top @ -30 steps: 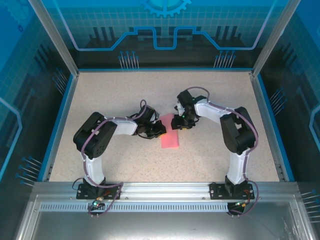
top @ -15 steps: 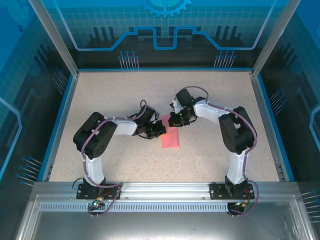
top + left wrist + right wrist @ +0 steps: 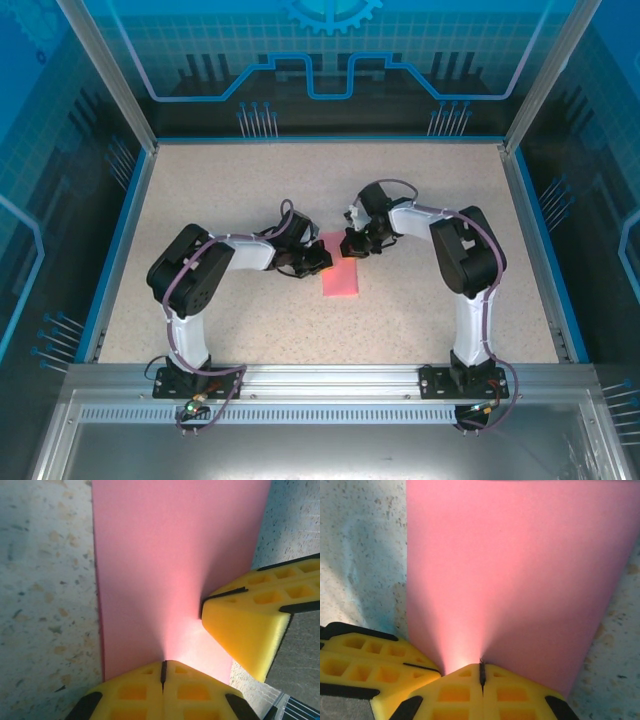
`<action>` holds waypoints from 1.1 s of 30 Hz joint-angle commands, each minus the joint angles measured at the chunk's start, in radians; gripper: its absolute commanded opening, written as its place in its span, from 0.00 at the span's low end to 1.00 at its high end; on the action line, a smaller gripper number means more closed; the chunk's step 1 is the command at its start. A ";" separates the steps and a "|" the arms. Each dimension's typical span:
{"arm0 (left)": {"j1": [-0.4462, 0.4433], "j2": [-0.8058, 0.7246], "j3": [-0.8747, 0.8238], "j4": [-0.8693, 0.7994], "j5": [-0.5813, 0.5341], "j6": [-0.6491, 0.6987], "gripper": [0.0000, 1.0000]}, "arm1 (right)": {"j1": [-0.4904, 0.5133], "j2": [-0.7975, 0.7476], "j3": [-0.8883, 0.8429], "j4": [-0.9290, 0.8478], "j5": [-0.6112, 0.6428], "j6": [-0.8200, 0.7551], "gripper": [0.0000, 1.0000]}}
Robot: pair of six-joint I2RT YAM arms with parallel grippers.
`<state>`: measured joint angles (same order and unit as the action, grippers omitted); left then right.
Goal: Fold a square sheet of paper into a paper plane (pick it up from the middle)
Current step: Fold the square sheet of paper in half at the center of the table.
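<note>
Pressing on the middle of the flat pink paper (image 3: 340, 280), left gripper (image 3: 162, 666) and right gripper (image 3: 481, 670) sit close together, each with fingers fully closed.

We see the left claw (image 3: 320, 262) and the right claw (image 3: 355, 249) close together at the middle of the pink paper (image 3: 342, 281) on the bench (image 3: 230, 190).

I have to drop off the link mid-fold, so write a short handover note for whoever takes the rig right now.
Left claw: shut, tip down on the pink paper.
Right claw: shut, tip on the same sheet, close beside the left one.
Paper: flat at the centre of the table, a narrow rectangle, so apparently folded in half.
Remaining: nose folds and wings; no dart shape yet.
</note>
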<state>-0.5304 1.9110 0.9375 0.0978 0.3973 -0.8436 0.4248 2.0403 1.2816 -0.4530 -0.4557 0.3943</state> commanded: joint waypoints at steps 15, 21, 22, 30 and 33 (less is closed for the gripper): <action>-0.019 0.161 -0.062 -0.320 -0.162 -0.032 0.00 | -0.146 -0.172 -0.129 0.018 0.021 -0.051 0.00; -0.019 0.148 -0.063 -0.329 -0.168 -0.026 0.00 | -0.044 -0.149 -0.119 0.055 -0.067 -0.023 0.00; -0.020 0.146 -0.063 -0.330 -0.167 -0.028 0.00 | -0.032 -0.133 -0.116 0.063 -0.077 -0.015 0.00; -0.020 0.146 -0.065 -0.328 -0.170 -0.031 0.00 | -0.012 -0.081 -0.148 0.065 -0.088 0.012 0.00; -0.019 0.145 -0.065 -0.334 -0.177 -0.034 0.00 | -0.013 -0.077 -0.168 0.031 -0.066 0.002 0.00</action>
<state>-0.5388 1.9347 0.9604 0.0772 0.3973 -0.8654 0.4126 1.9434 1.1339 -0.3847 -0.5163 0.3931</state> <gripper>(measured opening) 0.047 0.044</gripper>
